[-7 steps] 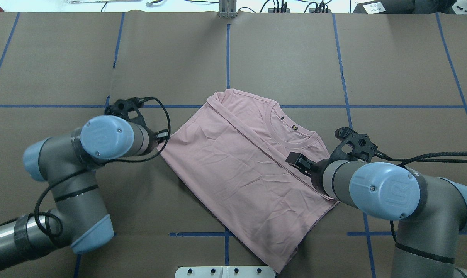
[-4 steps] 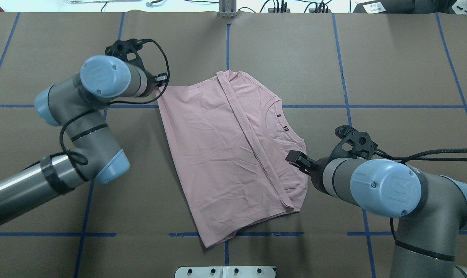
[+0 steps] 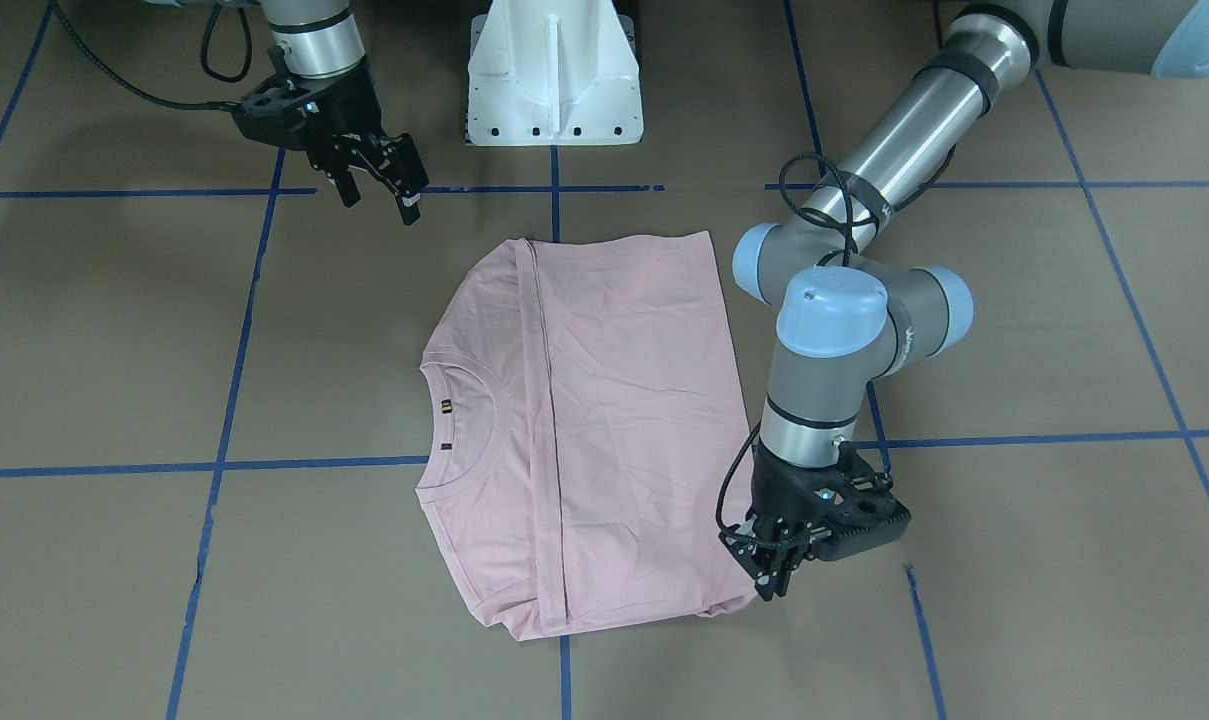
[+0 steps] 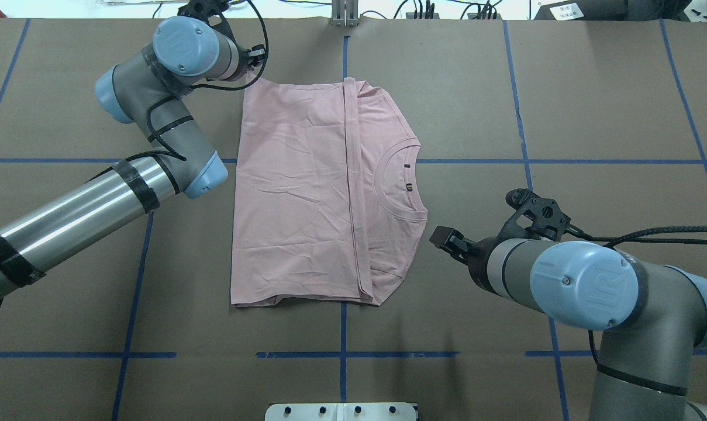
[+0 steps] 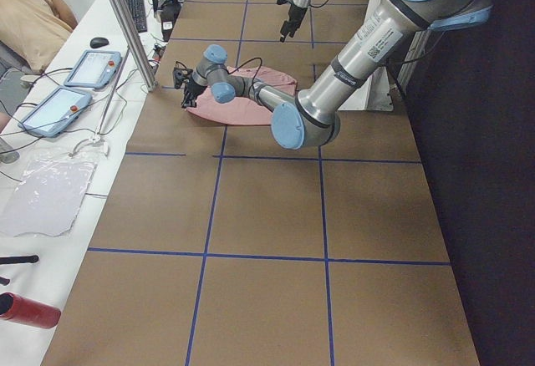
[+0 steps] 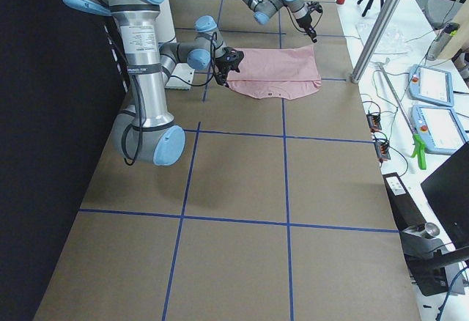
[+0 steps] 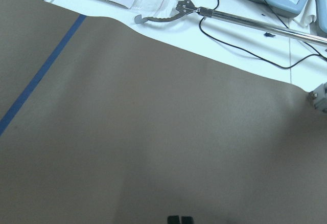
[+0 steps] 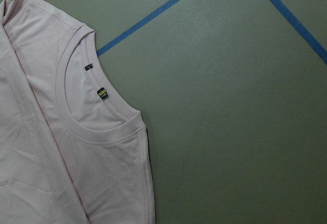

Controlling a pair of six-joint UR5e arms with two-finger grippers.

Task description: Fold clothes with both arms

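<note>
We see the left gripper (image 3: pixel 770 580) releasing a corner of the pink shirt (image 3: pixel 614 400) — the right gripper (image 3: pixel 377 198), fingers apart, hovers well clear.

Overhead and opposite front cameras, both steeply down onto the T-shirt (image 4: pixel 295 193).

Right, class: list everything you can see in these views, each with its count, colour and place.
T-shirt: one, pale pink, partly folded, flat at table centre.
Table cover: one, brown, blue tape grid.
Pedestal: one, white, at robot's table edge.
Tablets: two, grey-blue, on white side bench.
Bottle: one, red, same bench.
Grabber tool: one, metal, on bench.
Person: one, beige top, seated by bench.
Left gripper: black, just opening at T-shirt's far corner.
Right gripper: black, open, apart from shirt, collar side.
</note>
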